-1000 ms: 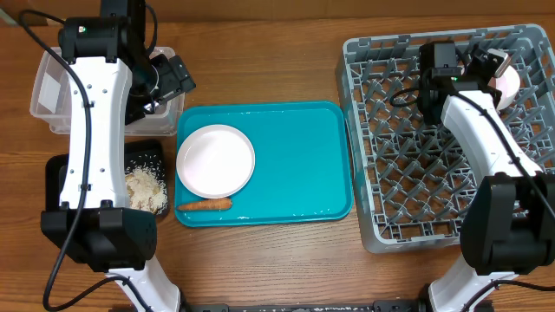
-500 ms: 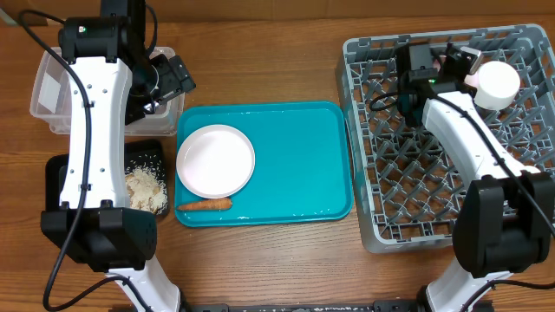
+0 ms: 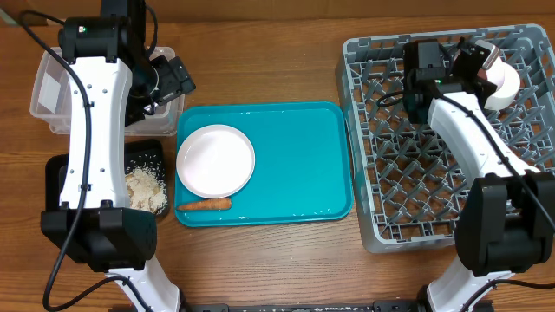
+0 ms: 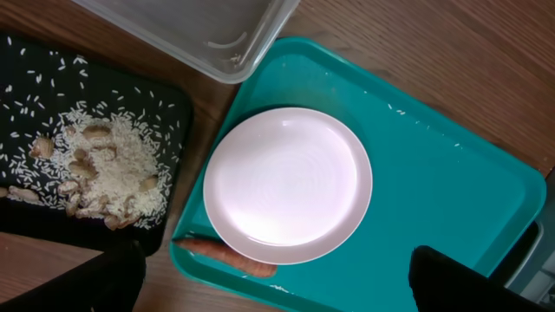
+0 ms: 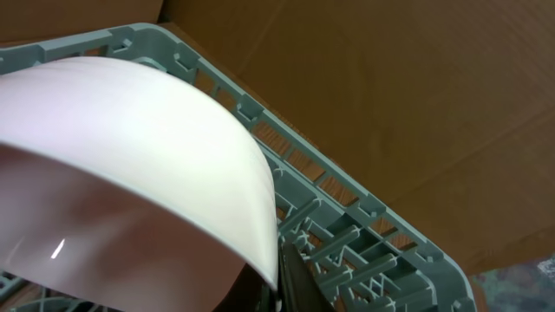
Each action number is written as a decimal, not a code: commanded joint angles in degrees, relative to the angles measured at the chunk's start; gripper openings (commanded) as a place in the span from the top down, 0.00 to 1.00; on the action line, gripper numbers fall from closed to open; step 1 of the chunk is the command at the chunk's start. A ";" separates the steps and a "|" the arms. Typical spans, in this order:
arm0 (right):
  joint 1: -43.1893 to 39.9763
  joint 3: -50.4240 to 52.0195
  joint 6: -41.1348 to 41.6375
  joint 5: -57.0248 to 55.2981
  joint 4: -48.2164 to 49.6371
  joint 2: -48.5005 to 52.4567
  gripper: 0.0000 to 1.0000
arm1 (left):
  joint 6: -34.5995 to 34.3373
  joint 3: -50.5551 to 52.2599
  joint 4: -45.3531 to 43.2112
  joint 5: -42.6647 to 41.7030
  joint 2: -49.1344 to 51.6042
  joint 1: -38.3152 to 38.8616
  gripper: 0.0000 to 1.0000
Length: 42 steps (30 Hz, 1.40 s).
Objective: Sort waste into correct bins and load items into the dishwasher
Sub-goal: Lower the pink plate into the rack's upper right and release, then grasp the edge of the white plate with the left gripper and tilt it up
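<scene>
The right end effector [image 3: 487, 68] is clamping the small pink bowl [image 3: 507, 84] over the dish rack's [image 3: 390, 199] two o'clock corner; releasing it tilted is risking a tumble outside.

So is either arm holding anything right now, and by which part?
The right gripper holds the pink bowl, seemingly by its rim. The left gripper is open and holds nothing.

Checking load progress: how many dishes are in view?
2: a plate on the teal tray, and a bowl at the rack's far right corner. The arms may hide others.
</scene>
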<state>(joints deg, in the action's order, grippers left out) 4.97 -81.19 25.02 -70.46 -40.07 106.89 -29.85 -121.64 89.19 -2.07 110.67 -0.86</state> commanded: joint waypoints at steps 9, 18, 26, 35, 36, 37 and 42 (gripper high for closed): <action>0.04 0.24 0.55 2.58 -3.43 4.00 0.96 | 0.72 -1.03 0.17 0.81 -0.90 -0.20 0.02; 2.08 0.22 0.50 3.69 -8.31 4.46 0.96 | 0.70 -1.03 0.13 0.79 -0.90 -0.20 0.02; 5.90 0.22 0.55 17.81 -17.42 3.98 0.54 | 0.70 -1.03 0.13 0.81 -0.90 -0.20 0.00; 6.16 -5.14 -4.83 33.11 -16.76 -6.36 0.16 | 0.72 -0.66 1.42 0.79 -0.90 -0.15 0.00; 6.16 -6.03 -7.21 36.63 -16.31 -7.58 0.14 | 0.72 -0.35 1.73 0.79 -0.90 -0.09 0.00; 6.16 -7.32 -11.98 44.17 -14.97 -9.62 0.10 | 0.72 0.59 2.34 0.76 -0.85 0.22 0.00; 6.16 -7.78 -20.41 65.22 -12.61 -12.72 0.12 | 0.68 7.15 0.98 0.39 -0.76 2.86 0.03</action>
<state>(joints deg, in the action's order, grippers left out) 10.96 -87.83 12.03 -23.75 -52.84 96.27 -29.85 -119.09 91.11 -1.85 110.67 -0.36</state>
